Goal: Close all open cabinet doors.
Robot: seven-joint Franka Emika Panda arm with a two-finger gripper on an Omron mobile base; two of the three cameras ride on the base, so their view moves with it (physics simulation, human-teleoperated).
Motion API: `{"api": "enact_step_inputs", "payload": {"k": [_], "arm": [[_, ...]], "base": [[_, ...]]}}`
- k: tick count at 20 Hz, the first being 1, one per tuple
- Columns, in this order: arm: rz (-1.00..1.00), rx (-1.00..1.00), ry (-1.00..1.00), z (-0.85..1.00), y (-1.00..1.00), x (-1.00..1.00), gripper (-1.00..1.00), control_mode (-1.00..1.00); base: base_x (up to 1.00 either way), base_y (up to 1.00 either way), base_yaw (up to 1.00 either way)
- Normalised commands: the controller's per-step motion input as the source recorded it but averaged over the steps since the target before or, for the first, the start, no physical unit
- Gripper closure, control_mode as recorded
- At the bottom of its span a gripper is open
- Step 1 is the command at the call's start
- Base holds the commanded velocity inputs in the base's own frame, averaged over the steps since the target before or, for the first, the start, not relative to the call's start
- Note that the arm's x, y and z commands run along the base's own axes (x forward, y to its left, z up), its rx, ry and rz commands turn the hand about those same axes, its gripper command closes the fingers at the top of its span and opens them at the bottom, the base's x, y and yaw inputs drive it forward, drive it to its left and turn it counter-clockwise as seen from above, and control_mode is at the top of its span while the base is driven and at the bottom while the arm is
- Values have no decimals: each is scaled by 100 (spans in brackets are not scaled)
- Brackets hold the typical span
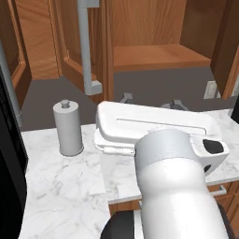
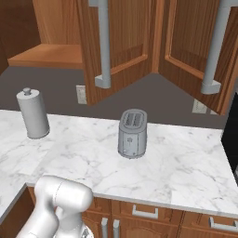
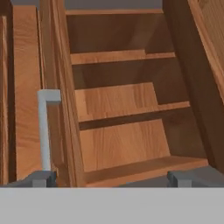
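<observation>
Here, in the hand view, the fingers stand spread, holding nothing; the open cabinet door stands edge-on, up-left of them, its bar handle vertical.

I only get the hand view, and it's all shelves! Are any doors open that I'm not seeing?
Observer: Yes. The right base view shows two swung open side by side, a left door and a right door.
Operator: What's underneath them?
Observer: A grey toaster stands upright on the marble counter.
</observation>
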Motion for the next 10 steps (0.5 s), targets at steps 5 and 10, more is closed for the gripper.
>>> {"api": "enact_step_inputs", "payload": {"k": [5, 10], "arm": [[0, -2, -11, -20, 15, 57, -100, -100], [0, -6, -3, -10, 53, 5, -100, -100]], "base": [[0, 0, 0], [0, 0, 0]]}}
